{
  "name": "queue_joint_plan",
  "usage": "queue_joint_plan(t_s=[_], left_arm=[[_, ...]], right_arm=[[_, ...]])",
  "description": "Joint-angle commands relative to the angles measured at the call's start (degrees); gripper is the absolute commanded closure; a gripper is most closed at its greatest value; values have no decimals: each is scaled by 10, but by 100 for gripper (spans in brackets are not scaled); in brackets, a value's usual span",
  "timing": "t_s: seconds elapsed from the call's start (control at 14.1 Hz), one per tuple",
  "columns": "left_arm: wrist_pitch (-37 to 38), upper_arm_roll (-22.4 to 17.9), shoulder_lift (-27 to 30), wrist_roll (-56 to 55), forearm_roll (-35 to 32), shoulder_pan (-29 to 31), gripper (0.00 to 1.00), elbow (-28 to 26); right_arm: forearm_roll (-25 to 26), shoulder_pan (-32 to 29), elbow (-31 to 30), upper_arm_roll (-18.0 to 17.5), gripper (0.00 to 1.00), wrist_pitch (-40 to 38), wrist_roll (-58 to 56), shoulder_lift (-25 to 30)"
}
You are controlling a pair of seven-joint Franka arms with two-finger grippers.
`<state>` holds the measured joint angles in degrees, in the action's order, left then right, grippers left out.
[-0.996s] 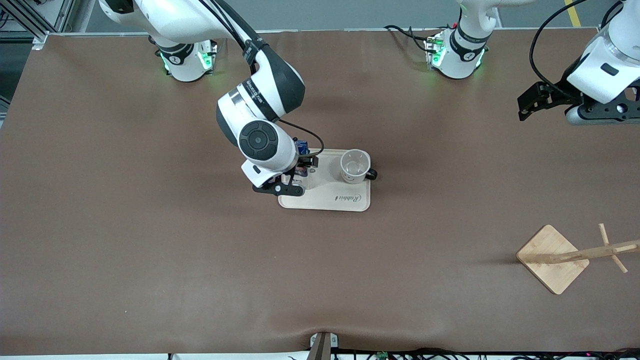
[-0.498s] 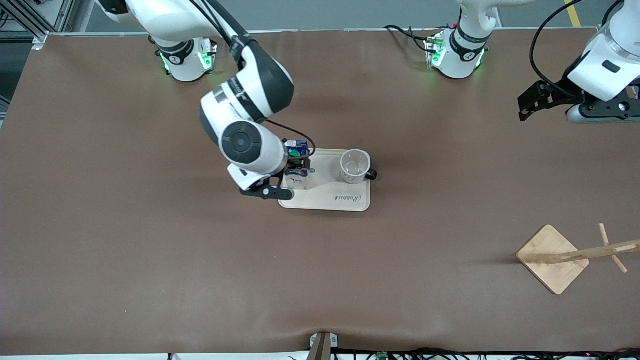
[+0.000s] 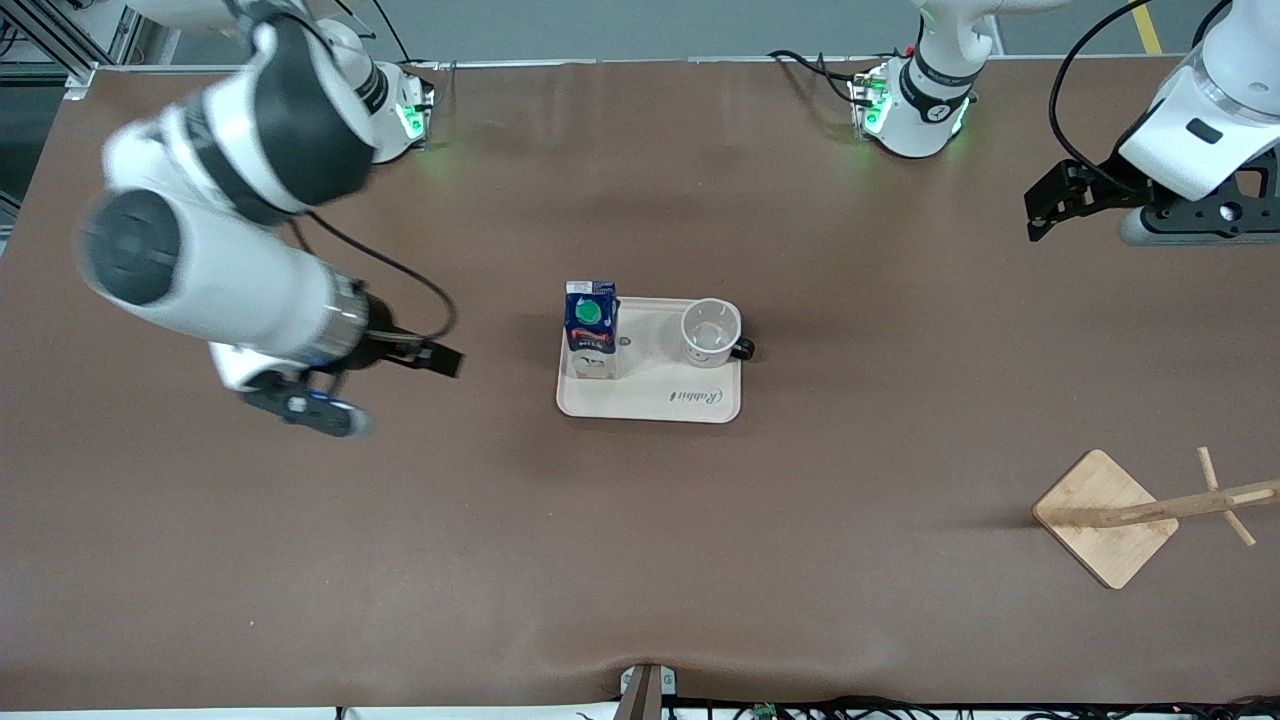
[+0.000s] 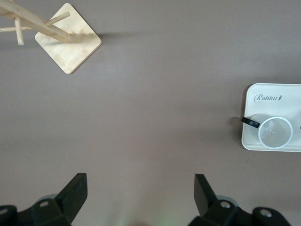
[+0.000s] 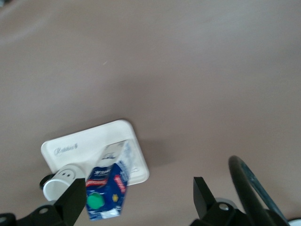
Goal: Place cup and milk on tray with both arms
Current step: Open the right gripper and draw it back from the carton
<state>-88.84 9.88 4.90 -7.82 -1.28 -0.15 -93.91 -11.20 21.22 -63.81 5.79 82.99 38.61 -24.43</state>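
Observation:
The cream tray (image 3: 650, 402) lies mid-table. The dark blue milk carton (image 3: 590, 326) with its green cap stands upright on the tray at the end toward the right arm. The white cup (image 3: 711, 332) stands on the tray's other end, its black handle over the edge. My right gripper (image 3: 438, 357) is open and empty above bare table, apart from the tray, toward the right arm's end. Its wrist view shows its open fingers (image 5: 138, 197), the milk (image 5: 107, 193), the cup (image 5: 61, 183) and the tray (image 5: 94, 143). My left gripper (image 3: 1042, 208) is open (image 4: 141, 193), empty, and waits high over the left arm's end.
A wooden stand with a square base (image 3: 1105, 517) and an upright pegged pole sits near the front camera at the left arm's end; it also shows in the left wrist view (image 4: 68, 44). Brown mat covers the table.
My right gripper has let go of the milk and pulled away fast toward the right arm's end of the table. The milk stays standing on the tray. The left arm has hardly moved.

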Motion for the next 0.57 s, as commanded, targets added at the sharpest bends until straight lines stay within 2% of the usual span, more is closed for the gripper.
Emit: queue_joint_plan(t_s=[0.0,0.14,0.28,0.5], left_arm=[[-9,5,1,-2,-14,1,0,-2],[-8,6,4,-2,-14,1,0,-3],[-8,6,12,-1,-14,2,0,-7],[-8,6,22,-1,-14,3,0,-24]], right_arm=[[55,-22,-53,-2,0,-38,-13,83],[84,-42,-95,-1,0,-51,-40,132],[94,-96,-149,-2,0,-50,-145,182],[104,-164,-175,0,0,-51,-293,213]])
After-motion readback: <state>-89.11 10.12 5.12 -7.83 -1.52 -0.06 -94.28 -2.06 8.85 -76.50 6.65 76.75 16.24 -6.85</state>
